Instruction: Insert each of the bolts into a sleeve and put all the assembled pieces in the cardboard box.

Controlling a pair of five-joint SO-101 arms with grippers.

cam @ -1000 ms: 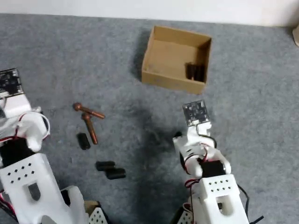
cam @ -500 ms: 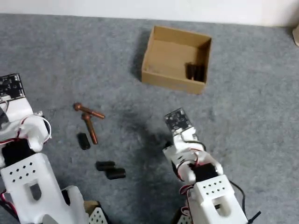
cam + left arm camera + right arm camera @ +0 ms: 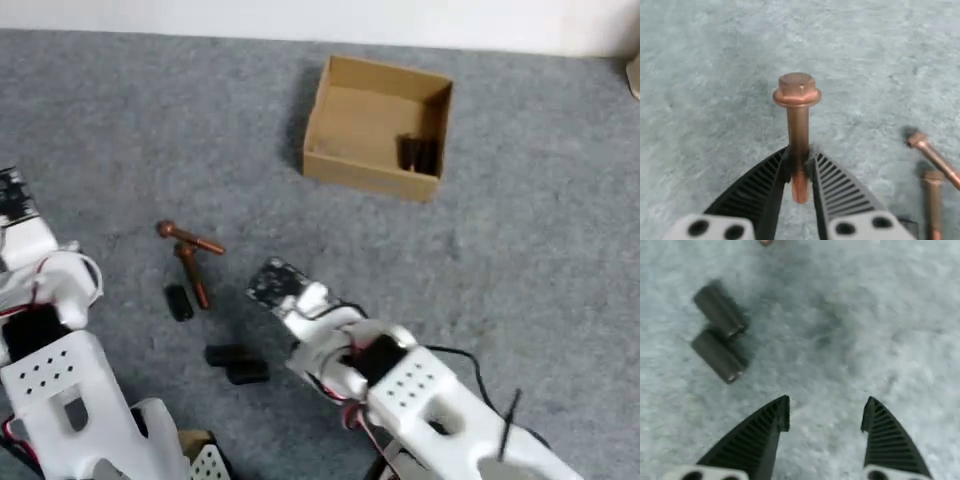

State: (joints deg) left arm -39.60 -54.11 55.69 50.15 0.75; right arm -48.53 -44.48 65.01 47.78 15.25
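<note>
**While one bolt is held ready, a sleeve is sought**

A copper bolt (image 3: 798, 125) is clamped by its shank in the left gripper (image 3: 799, 165), which is closed tight on it. The right gripper (image 3: 825, 412) is spread wide, empty, near two black sleeves (image 3: 720, 315). One sleeve is probably to be grasped next and lined up with the bolt; the cardboard box (image 3: 370, 180) stands well apart

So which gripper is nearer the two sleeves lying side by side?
Right. The right gripper hangs open just short of the sleeves; the left gripper, holding a bolt, is farther off.
</note>
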